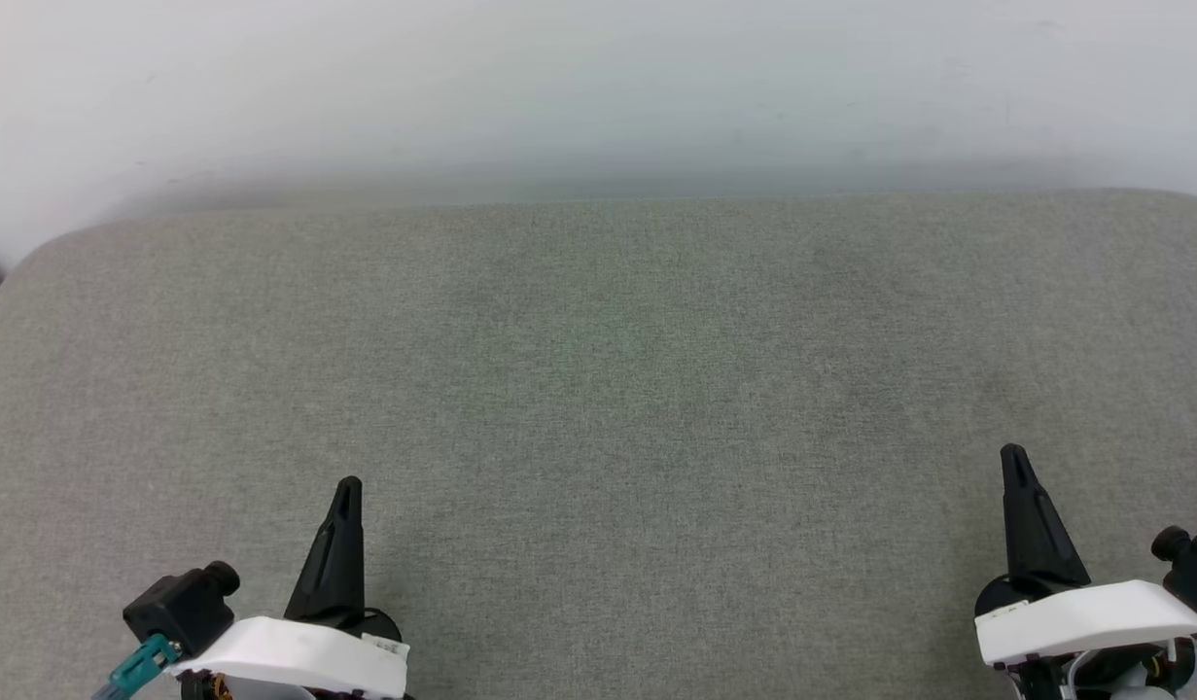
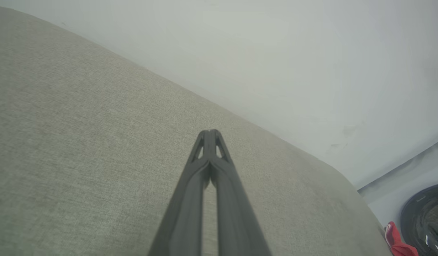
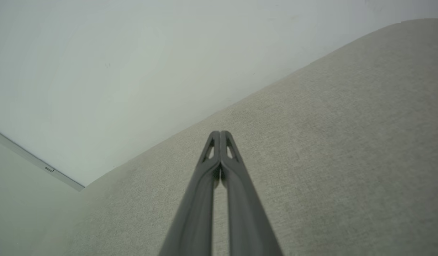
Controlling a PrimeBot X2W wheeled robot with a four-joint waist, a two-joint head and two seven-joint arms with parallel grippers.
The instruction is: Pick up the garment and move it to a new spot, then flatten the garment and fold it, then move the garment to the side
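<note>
Left gripper (image 1: 348, 484) and right gripper (image 1: 1014, 453) both pinched closed, empty, over the grey cushion (image 1: 598, 340). The garment (image 2: 396, 244): just a red scrap past the cushion's corner in the left wrist view. Right arm likely nearer; axis unreadable.

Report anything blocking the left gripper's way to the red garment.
Nothing visible: only grey padded surface lies between the left gripper and the red garment, which peeks past its edge beside a dark object.

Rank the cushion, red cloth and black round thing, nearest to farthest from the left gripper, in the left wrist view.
1. Cushion: right beneath the left gripper.
2. Red cloth: off the cushion's edge, lower right.
3. Black round thing: just past the cloth, at the right edge.
</note>
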